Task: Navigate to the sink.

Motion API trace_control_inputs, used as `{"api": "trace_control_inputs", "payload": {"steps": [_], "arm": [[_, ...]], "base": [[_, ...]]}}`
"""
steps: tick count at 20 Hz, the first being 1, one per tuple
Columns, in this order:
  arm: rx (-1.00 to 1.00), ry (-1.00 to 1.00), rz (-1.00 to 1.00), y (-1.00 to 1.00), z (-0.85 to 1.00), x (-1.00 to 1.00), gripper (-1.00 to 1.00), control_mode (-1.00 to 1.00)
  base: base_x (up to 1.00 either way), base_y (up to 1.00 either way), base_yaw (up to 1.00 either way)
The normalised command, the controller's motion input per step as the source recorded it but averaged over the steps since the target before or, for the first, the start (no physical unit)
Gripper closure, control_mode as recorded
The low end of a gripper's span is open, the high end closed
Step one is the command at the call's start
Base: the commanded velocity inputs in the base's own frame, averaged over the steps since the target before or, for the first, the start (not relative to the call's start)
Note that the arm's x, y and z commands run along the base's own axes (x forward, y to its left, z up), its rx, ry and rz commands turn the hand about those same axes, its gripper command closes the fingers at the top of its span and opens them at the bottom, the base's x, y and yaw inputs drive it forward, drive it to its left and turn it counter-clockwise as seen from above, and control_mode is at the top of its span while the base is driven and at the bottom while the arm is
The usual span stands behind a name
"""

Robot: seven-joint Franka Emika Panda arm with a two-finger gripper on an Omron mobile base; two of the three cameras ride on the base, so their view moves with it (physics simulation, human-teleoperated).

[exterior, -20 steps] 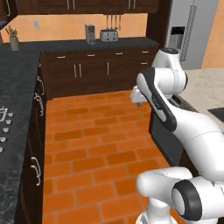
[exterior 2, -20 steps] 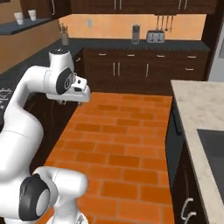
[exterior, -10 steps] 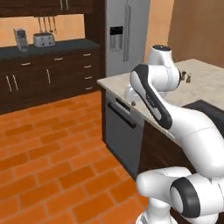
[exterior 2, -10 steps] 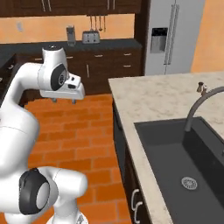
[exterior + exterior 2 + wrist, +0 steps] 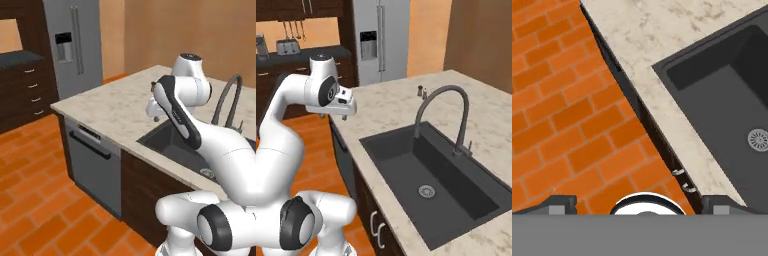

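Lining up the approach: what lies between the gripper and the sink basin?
In the right base view, just bare marble countertop separates the gripper from the sink; nothing stands on that stretch.

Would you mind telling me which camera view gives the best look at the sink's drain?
The right base view: the drain sits unobstructed, mid-basin in the sink. The hand view cuts it off at the right edge. In the left base view the arm covers most of the basin, leaving most of the drain in view.

Open room is left above the large matte black rectangular sink basin (image 5: pixel 431 190), obstructed only by the tall dark arched gooseneck faucet (image 5: pixel 448 117) at its far rim.
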Motion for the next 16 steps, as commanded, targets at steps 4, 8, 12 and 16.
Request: {"api": "trace_control_inputs", "payload": {"steps": [4, 8, 12, 16], "arm": [[0.00, 0.00, 0.00, 0.00, 0.00, 0.00, -1.00, 1.00], [0.00, 0.00, 0.00, 0.00, 0.00, 0.00, -1.00, 1.00], [0.00, 0.00, 0.00, 0.00, 0.00, 0.00, -1.00, 1.00], [0.00, 0.00, 0.00, 0.00, 0.00, 0.00, -1.00, 1.00]], "base": [[0.00, -0.21, -0.66], [0.00, -0.16, -0.75], [0.00, -0.13, -0.79], [0.00, -0.09, -0.79]]}}
